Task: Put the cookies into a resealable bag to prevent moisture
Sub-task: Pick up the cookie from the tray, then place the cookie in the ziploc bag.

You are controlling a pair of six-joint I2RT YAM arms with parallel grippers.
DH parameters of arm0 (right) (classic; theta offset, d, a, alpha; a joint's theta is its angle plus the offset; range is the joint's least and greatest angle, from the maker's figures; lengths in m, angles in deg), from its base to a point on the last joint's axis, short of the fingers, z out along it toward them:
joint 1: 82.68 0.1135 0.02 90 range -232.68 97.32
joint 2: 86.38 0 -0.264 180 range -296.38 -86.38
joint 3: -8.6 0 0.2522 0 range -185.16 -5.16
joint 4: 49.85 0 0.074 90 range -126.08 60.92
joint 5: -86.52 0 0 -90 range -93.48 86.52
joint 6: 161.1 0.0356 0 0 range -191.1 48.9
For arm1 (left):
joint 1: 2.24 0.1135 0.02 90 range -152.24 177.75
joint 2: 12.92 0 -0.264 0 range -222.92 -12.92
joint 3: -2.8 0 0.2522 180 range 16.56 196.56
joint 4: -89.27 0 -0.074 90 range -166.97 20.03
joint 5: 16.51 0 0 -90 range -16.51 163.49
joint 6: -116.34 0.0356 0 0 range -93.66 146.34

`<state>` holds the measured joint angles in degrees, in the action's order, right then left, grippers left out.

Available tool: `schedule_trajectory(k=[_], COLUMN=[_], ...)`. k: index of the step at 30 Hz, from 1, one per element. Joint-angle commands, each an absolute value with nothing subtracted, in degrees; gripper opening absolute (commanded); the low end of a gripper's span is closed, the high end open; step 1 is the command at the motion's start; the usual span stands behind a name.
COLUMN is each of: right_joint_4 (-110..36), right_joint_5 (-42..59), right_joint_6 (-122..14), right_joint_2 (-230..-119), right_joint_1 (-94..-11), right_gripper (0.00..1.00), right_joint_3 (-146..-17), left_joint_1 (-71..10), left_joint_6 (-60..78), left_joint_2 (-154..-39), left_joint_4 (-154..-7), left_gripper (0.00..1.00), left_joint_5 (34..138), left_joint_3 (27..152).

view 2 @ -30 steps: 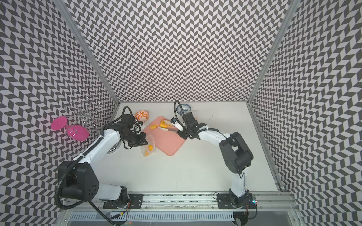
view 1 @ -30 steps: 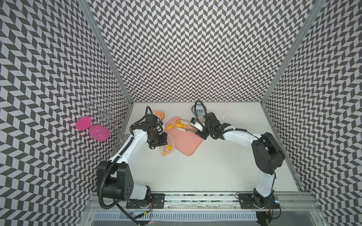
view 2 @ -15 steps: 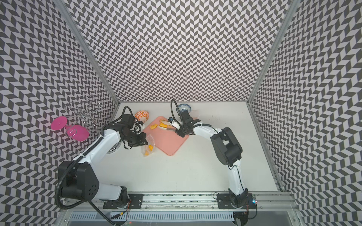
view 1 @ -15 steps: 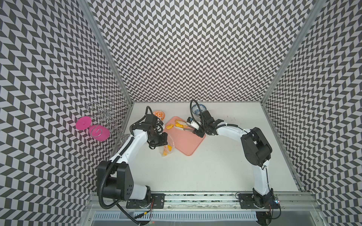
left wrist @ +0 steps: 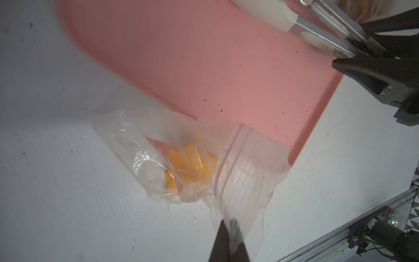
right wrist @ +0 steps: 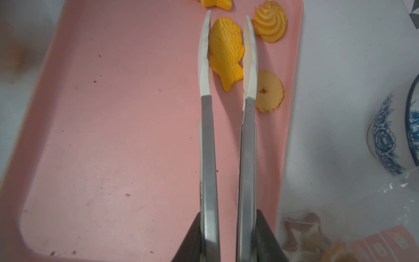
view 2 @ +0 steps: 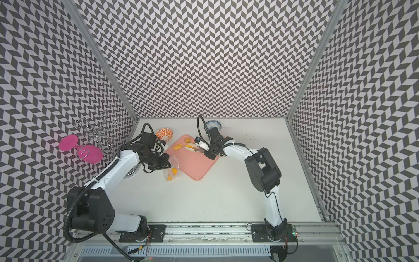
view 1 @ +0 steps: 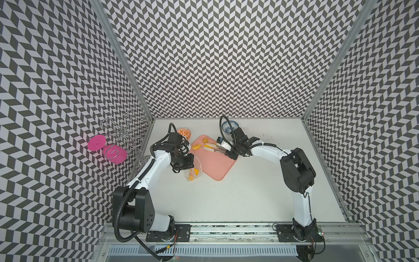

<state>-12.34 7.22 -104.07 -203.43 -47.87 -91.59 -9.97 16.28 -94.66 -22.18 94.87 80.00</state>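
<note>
Right wrist: steel white-tipped tongs (right wrist: 208, 147) bracket yellow fish-shaped cookie (right wrist: 225, 52)

Pink plastic tray (right wrist: 113, 136) also holds swirl cookie (right wrist: 269, 22), round scalloped cookie (right wrist: 271, 91). Right end effector (right wrist: 227, 217) clamps tong handles, partly closed. Left wrist alone shows left end effector (left wrist: 227, 233) pinched shut on clear resealable bag (left wrist: 244, 172), yellow cookies (left wrist: 188, 165) inside, on white table (left wrist: 56, 181) beside tray.

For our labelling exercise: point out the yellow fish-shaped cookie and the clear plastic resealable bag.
yellow fish-shaped cookie (right wrist: 226, 54): right wrist view, scaled body.
clear plastic resealable bag (left wrist: 249, 158): left wrist view, film beside zip strip.
</note>
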Motion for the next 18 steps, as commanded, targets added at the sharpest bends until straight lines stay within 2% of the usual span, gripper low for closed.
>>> schedule_trajectory(k=[1, 9, 13, 18], right_joint_4=[-15.02, -22.28, -29.32, -39.08], right_joint_5=[9.28, 21.85, 27.9, 32.83], right_joint_6=[-102.77, -93.41, -84.88, -70.97], right_joint_2=[-196.34, -181.66, -174.99, -171.9], right_joint_1=[-47.7, -47.92, -47.44, -46.71], right_gripper=[0.26, 0.25, 0.25, 0.25], right_joint_3=[-88.59, -73.44, -65.47, -58.54], left_joint_1=[-9.54, -9.38, -8.78, -7.67], left_joint_6=[16.86, 16.88, 16.86, 16.18], left_joint_2=[-95.19, -97.32, -98.75, -98.98], left_joint_4=[-23.68, -26.06, -27.27, -27.78], left_gripper=[0.0, 0.0, 0.0, 0.0], left_joint_5=[95.27, 94.22, 96.1, 96.64], left_joint_3=[79.95, 79.72, 79.5, 79.85])
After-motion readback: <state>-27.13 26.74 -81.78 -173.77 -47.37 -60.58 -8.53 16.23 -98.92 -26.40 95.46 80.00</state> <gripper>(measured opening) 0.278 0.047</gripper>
